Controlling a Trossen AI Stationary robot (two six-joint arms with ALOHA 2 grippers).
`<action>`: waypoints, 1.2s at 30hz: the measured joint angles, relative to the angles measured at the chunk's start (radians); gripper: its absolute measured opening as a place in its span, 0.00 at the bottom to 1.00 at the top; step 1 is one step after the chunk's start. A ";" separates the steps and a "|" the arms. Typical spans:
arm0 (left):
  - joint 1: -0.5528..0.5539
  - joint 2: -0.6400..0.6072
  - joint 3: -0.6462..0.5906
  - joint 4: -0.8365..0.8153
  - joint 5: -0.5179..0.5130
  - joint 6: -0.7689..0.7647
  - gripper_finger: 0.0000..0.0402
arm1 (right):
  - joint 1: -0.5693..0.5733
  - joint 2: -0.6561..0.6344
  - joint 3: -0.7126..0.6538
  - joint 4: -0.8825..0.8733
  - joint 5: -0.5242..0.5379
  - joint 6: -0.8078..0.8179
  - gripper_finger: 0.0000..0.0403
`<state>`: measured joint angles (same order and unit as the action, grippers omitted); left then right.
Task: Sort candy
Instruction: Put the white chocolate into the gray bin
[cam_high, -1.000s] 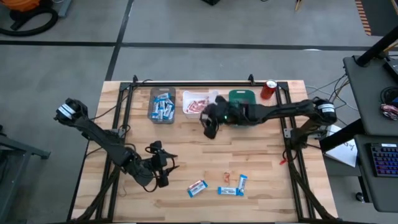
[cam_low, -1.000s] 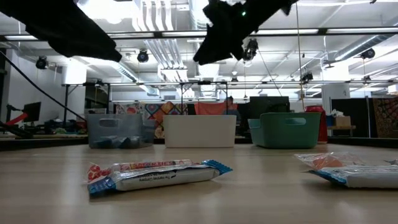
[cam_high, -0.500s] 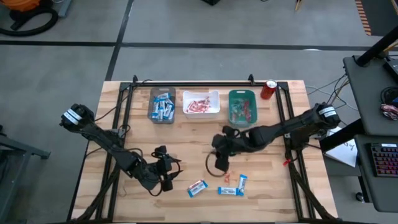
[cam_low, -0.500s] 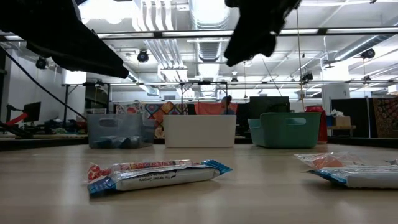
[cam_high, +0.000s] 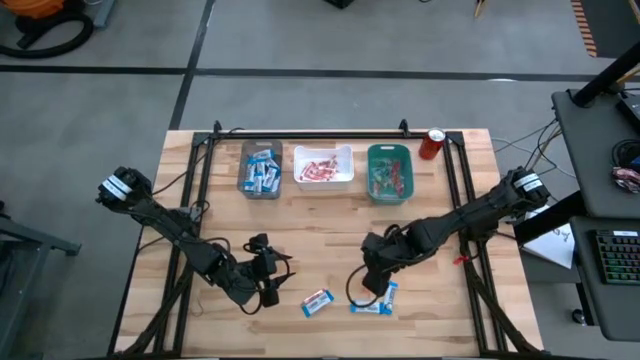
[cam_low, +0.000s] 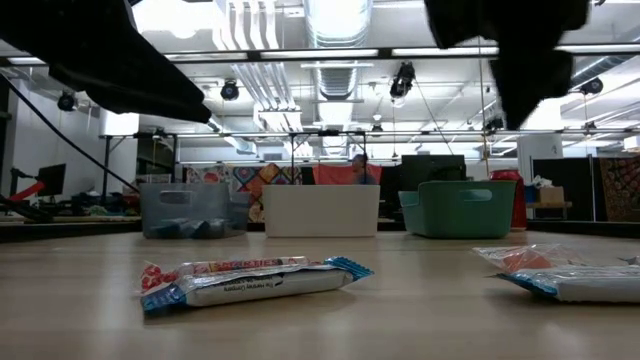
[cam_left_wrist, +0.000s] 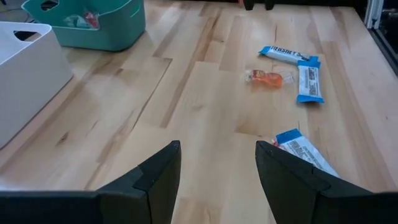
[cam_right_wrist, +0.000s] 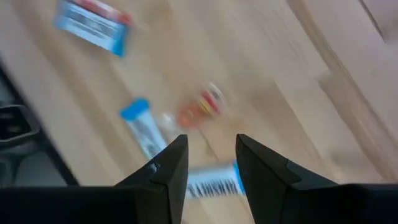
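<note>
Candy: flat, crinkly, rectangular wrappers

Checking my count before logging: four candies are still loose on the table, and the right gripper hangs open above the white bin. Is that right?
One detail is off. The right gripper hangs open above the loose candies near the table's front edge, not above the white bin. The high view shows it. Four loose candies is correct.

Grey concrete floor, bright ceiling lights, dark desk
</note>
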<state>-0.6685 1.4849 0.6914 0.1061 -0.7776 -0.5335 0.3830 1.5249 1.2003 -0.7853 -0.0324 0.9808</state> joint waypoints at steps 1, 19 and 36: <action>0.000 0.000 0.000 0.003 0.000 0.000 0.47 | 0.006 0.000 0.000 -0.034 -0.003 0.034 0.31; 0.002 -0.001 0.000 0.088 -0.001 0.178 0.47 | 0.086 0.003 -0.057 -0.240 -0.047 0.270 0.35; 0.051 -0.002 0.000 0.097 -0.002 0.431 0.47 | 0.206 0.126 -0.150 0.170 -0.065 0.567 0.18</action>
<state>-0.6175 1.4831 0.6914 0.2028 -0.7792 -0.1024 0.5892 1.6514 1.0503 -0.6148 -0.0971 1.5482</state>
